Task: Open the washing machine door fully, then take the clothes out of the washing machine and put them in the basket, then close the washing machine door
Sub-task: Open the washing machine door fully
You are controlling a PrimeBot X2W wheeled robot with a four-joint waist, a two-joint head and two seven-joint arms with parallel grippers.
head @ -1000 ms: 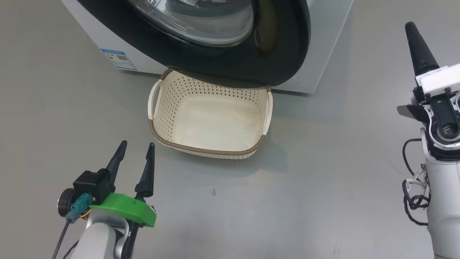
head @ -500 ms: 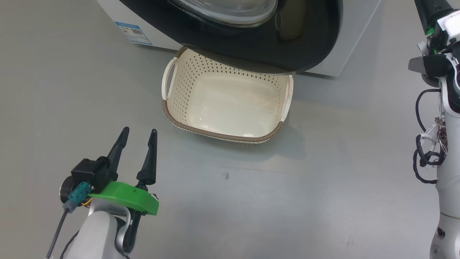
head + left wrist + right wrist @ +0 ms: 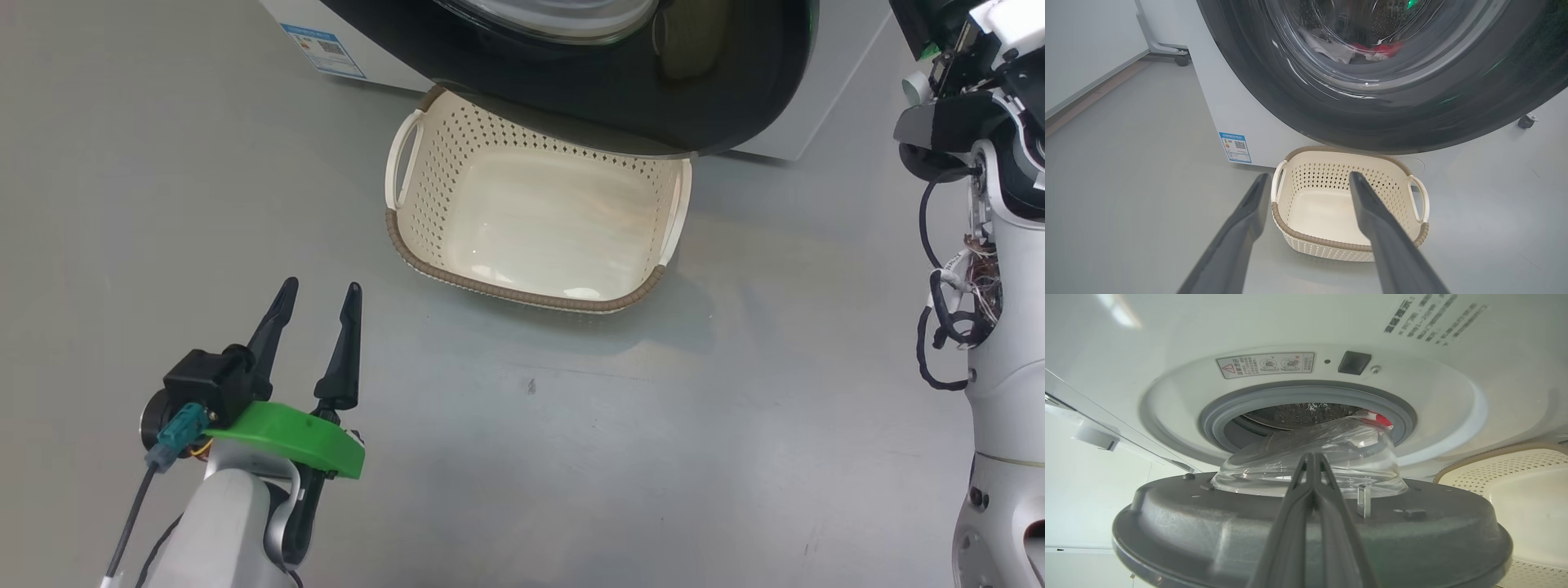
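Along the far edge of the head view, the washing machine [image 3: 824,114] stands with the washing machine door [image 3: 571,90] swung part of the way out. Its glossy black rim overhangs the far end of the basket [image 3: 433,196], which sits empty on the grey floor [image 3: 571,449] just in front of the machine. Seen from the right wrist, the right gripper [image 3: 1312,456] has its 2 fingers pressed together with nothing between them, pointing at the grey inner face of the door just below the glass bowl; whether the tips touch it I cannot tell. Beyond the bowl the grey rubber seal [image 3: 1306,394] and the mouth of the drum are exposed. The left gripper [image 3: 322,284] hovers near and to the left of the basket, fingers spread apart and empty. The clothes [image 3: 1376,48] lie inside the drum, red and white showing through the glass. By my reading step 1 is in hand: the door is not yet fully open. The next move calls for the right arm to push the inner face outward and round to the left until the opening is clear, keeping the door's lower rim from catching the basket below it
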